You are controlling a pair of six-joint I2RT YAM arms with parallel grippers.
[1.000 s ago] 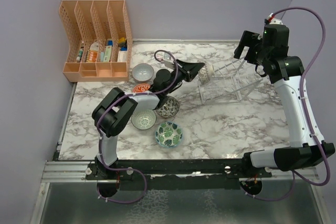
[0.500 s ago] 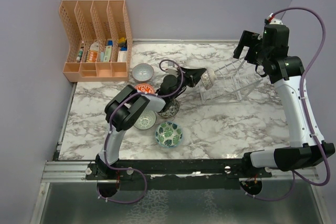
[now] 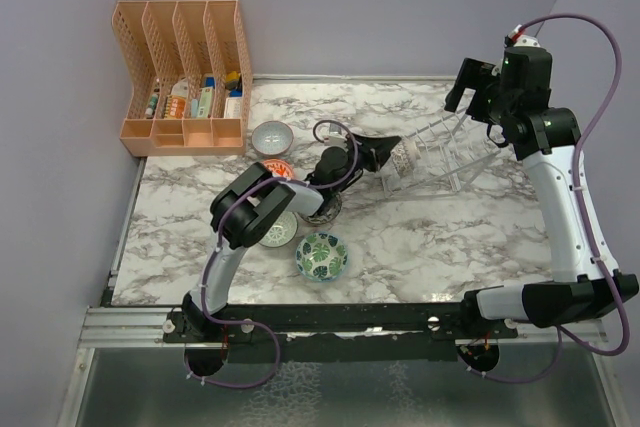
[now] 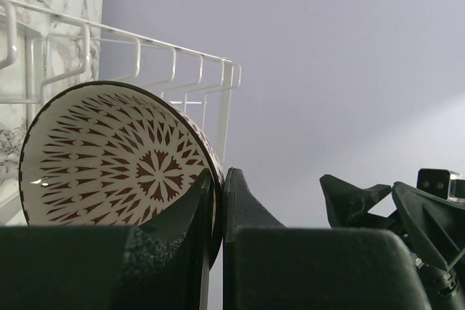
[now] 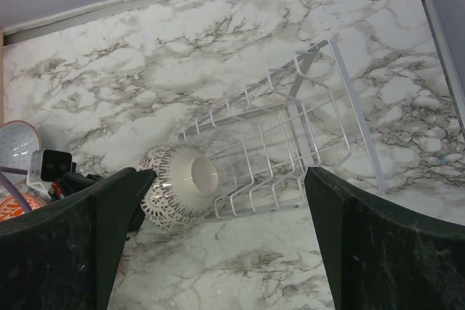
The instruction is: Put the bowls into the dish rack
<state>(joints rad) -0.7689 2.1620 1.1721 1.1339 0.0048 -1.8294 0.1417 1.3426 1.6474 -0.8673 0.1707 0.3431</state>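
My left gripper (image 3: 390, 154) is shut on the rim of a white bowl with a dark red pattern (image 3: 402, 157) and holds it on edge at the left end of the wire dish rack (image 3: 440, 147). In the left wrist view the fingers (image 4: 243, 201) pinch the bowl's (image 4: 109, 157) rim, with the rack's wires (image 4: 145, 45) behind it. My right gripper (image 3: 470, 87) is open and empty, high above the rack; its view shows the bowl (image 5: 178, 186) against the rack (image 5: 283, 143). Grey (image 3: 271, 136), orange-red (image 3: 270, 168), dark speckled (image 3: 327, 211), white lattice (image 3: 275, 230) and leaf-print (image 3: 321, 255) bowls sit on the table.
An orange file organiser (image 3: 185, 77) with small items stands at the back left. The left arm stretches over the dark speckled and orange-red bowls. Purple walls close the table at the back and both sides.
My left gripper has lowered the patterned bowl at the rack's left end. The right arm has not moved.
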